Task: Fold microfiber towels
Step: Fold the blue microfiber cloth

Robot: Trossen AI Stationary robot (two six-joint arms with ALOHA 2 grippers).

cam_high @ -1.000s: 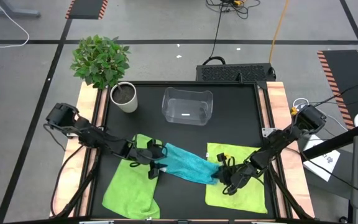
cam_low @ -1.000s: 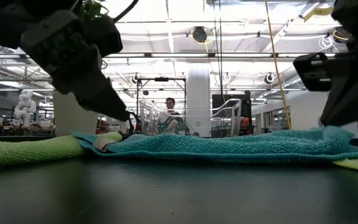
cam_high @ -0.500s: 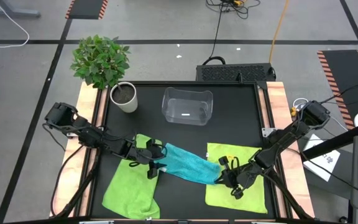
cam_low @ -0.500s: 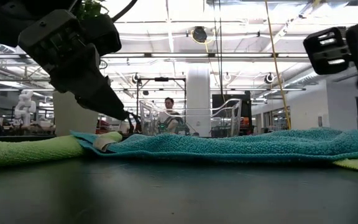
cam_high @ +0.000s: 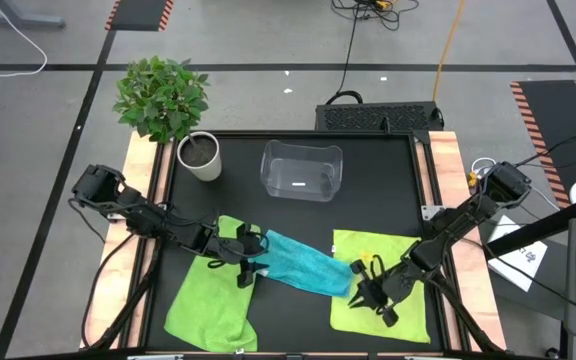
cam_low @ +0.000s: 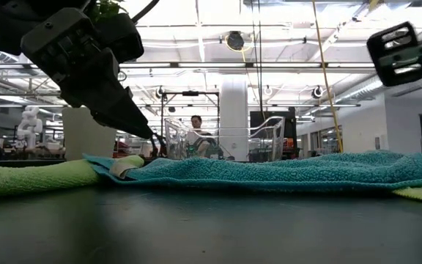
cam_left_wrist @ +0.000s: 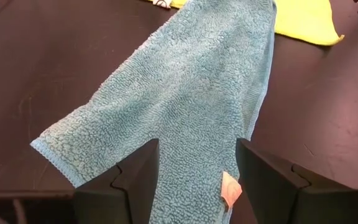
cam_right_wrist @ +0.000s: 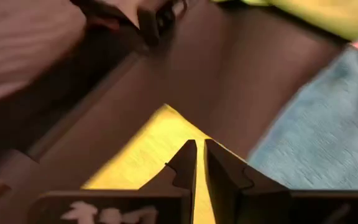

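The turquoise microfiber towel (cam_high: 303, 265) lies slantwise on the black table. Its left end overlaps the left lime-green towel (cam_high: 208, 305) and its right end reaches the right lime-green towel (cam_high: 413, 315). My left gripper (cam_left_wrist: 196, 142) stands open over the turquoise towel's left end (cam_left_wrist: 194, 180), one finger on either side of it; a white label (cam_left_wrist: 230, 190) shows there. My right gripper (cam_high: 366, 297) hovers over the right green towel (cam_right_wrist: 148, 149), just clear of the turquoise towel's right end. Its fingers (cam_right_wrist: 188, 158) are shut with nothing between them. My left gripper slants down from the table's left over the turquoise towel's left end (cam_low: 127, 165), which lies on the table and on the green towel. Whether the fingers touch the cloth, I cannot tell.
A clear plastic bin (cam_high: 301, 170) stands at the far middle of the table and a white pot (cam_high: 200, 155) with a leafy plant at the far left. Bare black table lies between the bin and the towels. A person (cam_low: 196, 132) shows far off in the room.
My right gripper has risen off the turquoise towel's right end, drawn back a little toward the table's near right and tipped closer to level. That end, slightly humped before, is still so. The left gripper and the towel's left end have kept still.
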